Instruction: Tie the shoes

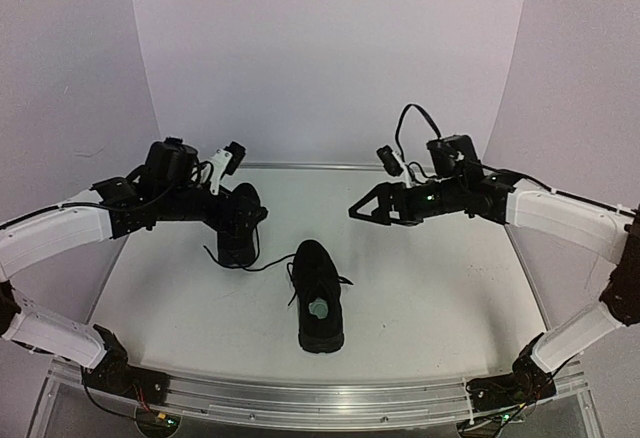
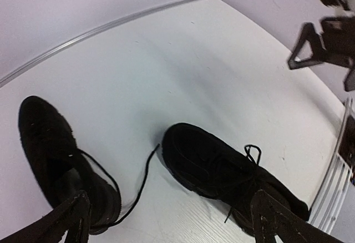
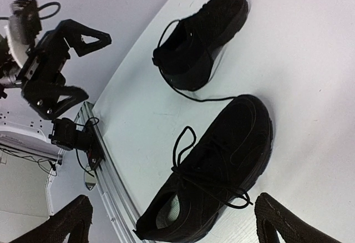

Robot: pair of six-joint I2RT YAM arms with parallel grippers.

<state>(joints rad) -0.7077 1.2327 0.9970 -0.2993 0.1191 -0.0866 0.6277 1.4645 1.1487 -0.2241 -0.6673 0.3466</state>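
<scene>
Top external view, white counter: middle shoe sits heel toward the near edge and looks knotted, I'd guess, while the left shoe near the far-left corner trails 1 loose lace. So shoe 2 is the job; next up needs a clean pinch on that thin lace. Left gripper hangs over that shoe, right gripper hovers just right of the middle, both spread wide, empty.

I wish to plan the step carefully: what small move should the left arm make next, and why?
Probably lower the open left gripper toward the loose lace trailing on the table from the left-hand shoe; it looks untied, and the right gripper is farther off.
</scene>
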